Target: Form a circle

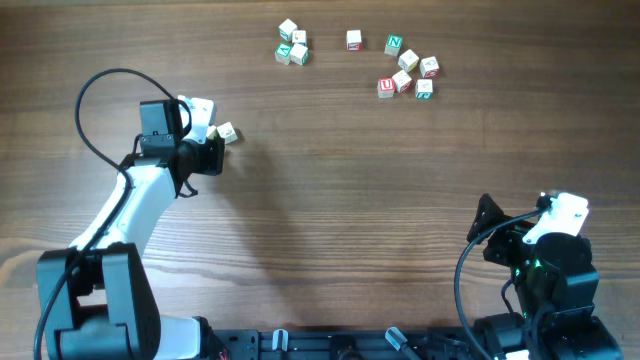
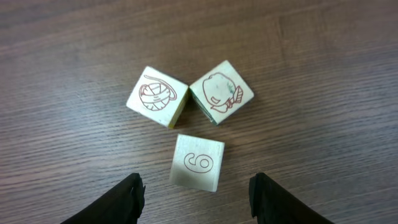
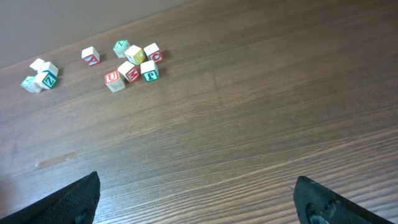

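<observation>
Three pale wooden cubes make a tight clump, the circle (image 2: 189, 121), on the wood table. One cube shows a yarn ball (image 2: 157, 96), one a face with a green side (image 2: 221, 91), and one a "6" (image 2: 198, 162). My left gripper (image 2: 196, 186) is open just short of the "6" cube, with nothing between its fingers. In the overhead view the left gripper (image 1: 213, 138) covers most of the clump and only one cube (image 1: 226, 132) shows fully, with a second partly hidden beside it. My right gripper (image 3: 196, 186) is open and empty over bare table at the near right (image 1: 488, 230).
More letter cubes lie at the table's far side: a small clump (image 1: 292, 45), a single cube (image 1: 353, 39) and a looser group (image 1: 408, 70). The right wrist view shows that looser group (image 3: 130, 62) far ahead of the open fingers.
</observation>
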Motion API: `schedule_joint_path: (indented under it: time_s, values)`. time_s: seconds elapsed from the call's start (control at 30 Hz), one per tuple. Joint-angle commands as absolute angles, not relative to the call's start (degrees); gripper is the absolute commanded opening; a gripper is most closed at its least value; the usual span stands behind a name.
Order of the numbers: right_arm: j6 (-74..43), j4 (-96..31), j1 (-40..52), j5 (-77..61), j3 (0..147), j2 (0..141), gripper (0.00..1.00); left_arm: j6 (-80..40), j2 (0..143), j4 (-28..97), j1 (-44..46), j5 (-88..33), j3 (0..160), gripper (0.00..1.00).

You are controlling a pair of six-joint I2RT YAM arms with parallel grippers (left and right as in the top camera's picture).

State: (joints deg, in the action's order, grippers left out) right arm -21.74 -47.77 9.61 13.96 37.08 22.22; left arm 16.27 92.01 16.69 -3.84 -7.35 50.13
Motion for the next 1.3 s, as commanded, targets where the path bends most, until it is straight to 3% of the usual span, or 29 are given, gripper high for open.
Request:
schedule_joint_path:
  time_s: [0.0,0.17,0.4,0.63,1.0,1.27]
  values:
    - [-21.17,-47.68,9.67,13.61,36.86,22.39,1.00,15.79,94.13,16.78,-3.97,-11.16,49.71,0.59]
    - [-21.19,-47.68,9.67,13.61,36.86,22.41,1.00,15.75,90.89,15.88,-3.97,-12.84,49.84,0.61]
    - [-21.17,-47.68,9.67,13.61,36.86,22.41,1.00,14.31,86.26,16.75,-1.67,-19.75,49.82,0.55]
    - [-21.17,-47.68,9.67,13.61,36.86,22.41,1.00,14.24,91.02,14.72,1.76,-19.73,49.82,0.55]
    - [-21.17,-47.68,9.67,13.61,36.86,22.39,1.00,5.06,100.42,-0.23,5.32,-19.68,49.82,0.52]
    - [-21.17,-47.68,9.67,13.61,36.86,22.39,1.00,4.91,102.19,-2.02,5.63,-18.81,49.82,0.47]
